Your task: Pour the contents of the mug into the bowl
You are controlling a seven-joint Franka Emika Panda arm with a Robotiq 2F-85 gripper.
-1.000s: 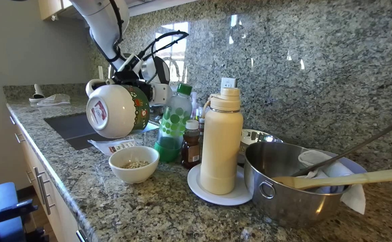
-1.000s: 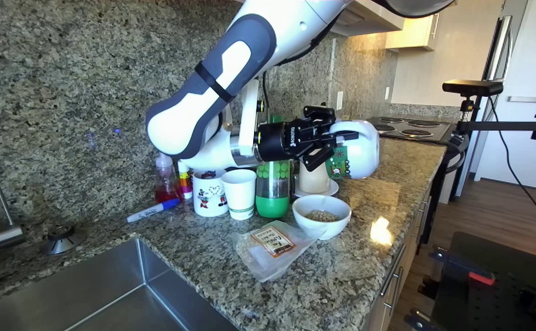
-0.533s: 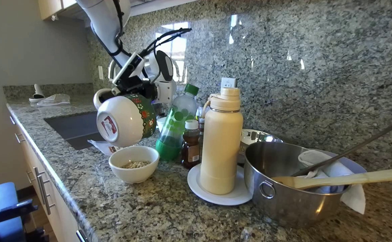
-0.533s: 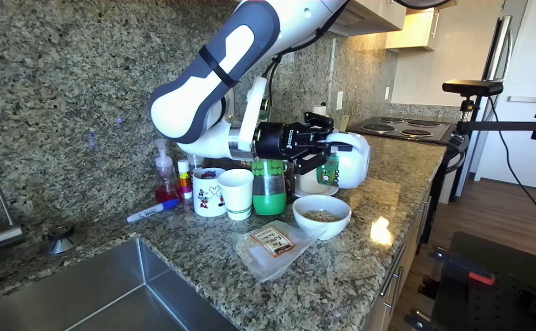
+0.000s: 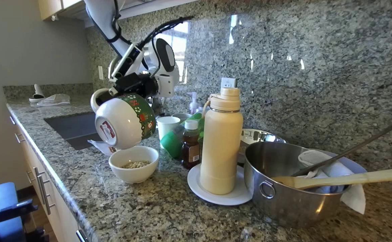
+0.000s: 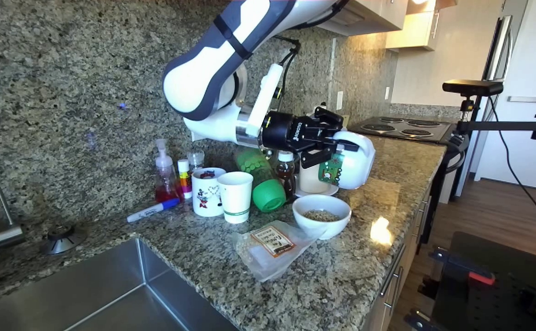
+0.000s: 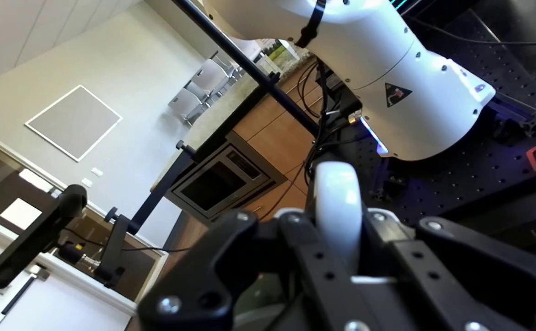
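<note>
Your mug [image 5: 125,121] hangs in the air on its side, its body nearer than the bowl [image 5: 132,175] to the front edge of the counter [image 5: 142,211], its mouth facing the back edge. In both exterior views the base looks a touch lower than the rim, so the tip seems short of full. Your gripper [image 7: 338,220] holds it by the handle [image 7: 339,202], clasped snugly on both sides. The bowl stands on the counter close below, pale bits [image 5: 136,164] in it; in an exterior view the mug [image 6: 353,163] shows clear of it.

I judge you to be mid-pour (no view shows inside the mug, so what is left there I can't tell). Centre the lower lip over the bowl first, then roll the wrist [image 6: 231,124] slowly until that lip drops below the base, letting the contents slide rather than dump. Rise slightly as you roll, or the rim may knock the bowl. A handle grip may let the body twist, so make it one smooth sweep and pause at the steepest point.

Just beside the bowl, toward the sink [image 6: 116,264], lies a bag [image 6: 268,250]. The green bottle [image 6: 265,191] leans steeply toward the back edge (what props it I can't tell), with your wrist near: leave toward the front edge, mug righted first.
</note>
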